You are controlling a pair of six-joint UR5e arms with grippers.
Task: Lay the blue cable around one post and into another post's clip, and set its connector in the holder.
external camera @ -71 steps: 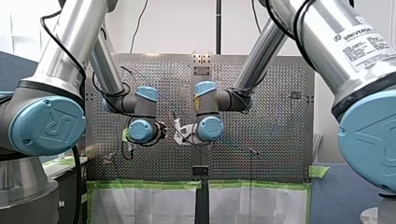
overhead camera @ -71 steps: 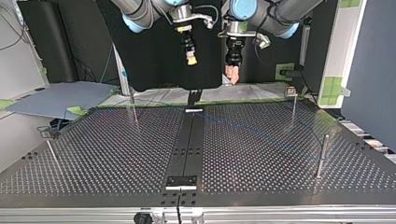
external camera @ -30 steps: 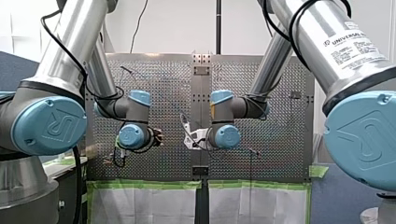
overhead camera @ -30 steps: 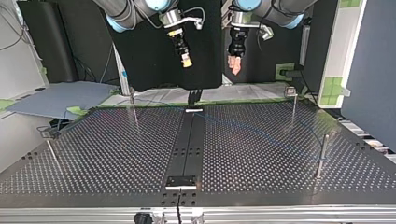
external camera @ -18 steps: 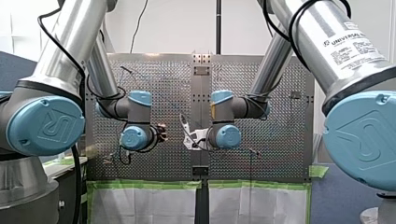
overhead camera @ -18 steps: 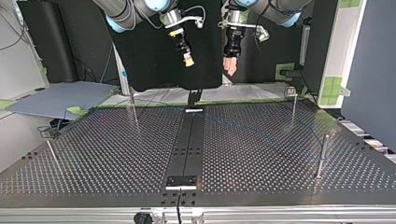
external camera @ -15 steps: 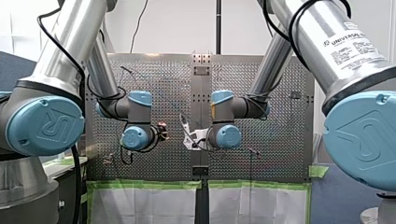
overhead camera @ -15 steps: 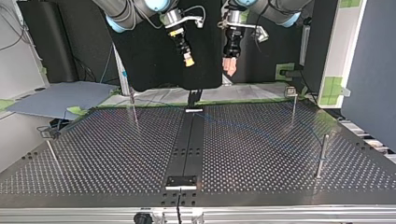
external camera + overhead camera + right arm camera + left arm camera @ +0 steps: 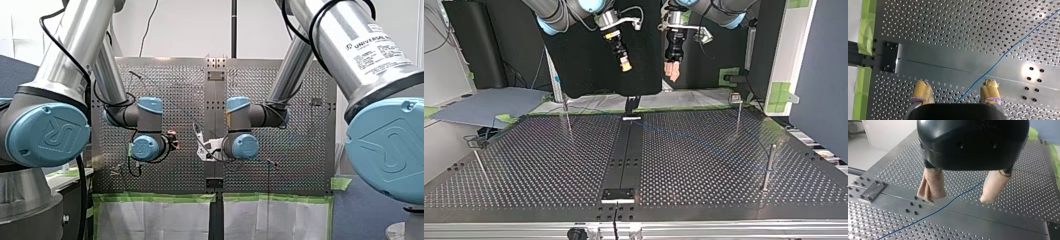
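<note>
The thin blue cable (image 9: 948,202) lies slack on the perforated table (image 9: 534,165). It runs across the centre strip and passes under both grippers. My left gripper (image 9: 958,198) hangs above it, open, its beige pads (image 9: 931,186) on either side of the cable with nothing held. My right gripper (image 9: 956,91) is also open and empty, and the cable (image 9: 1003,57) runs between its yellow pads (image 9: 923,90). In the top view my left gripper (image 9: 671,74) and my right gripper (image 9: 625,62) hover high over the table's far edge. No connector shows.
Thin metal posts stand on the table: one at the top view's far left (image 9: 568,117), one far right (image 9: 739,112), one nearer right (image 9: 768,167), one near left (image 9: 479,162). A black plate (image 9: 619,194) sits on the centre strip near the front edge. Green tape (image 9: 865,30) edges the table.
The two wrists have drawn apart in the front view and both grippers have sunk a little. In the last half second my left gripper shifted slightly; my right arm stayed put.
</note>
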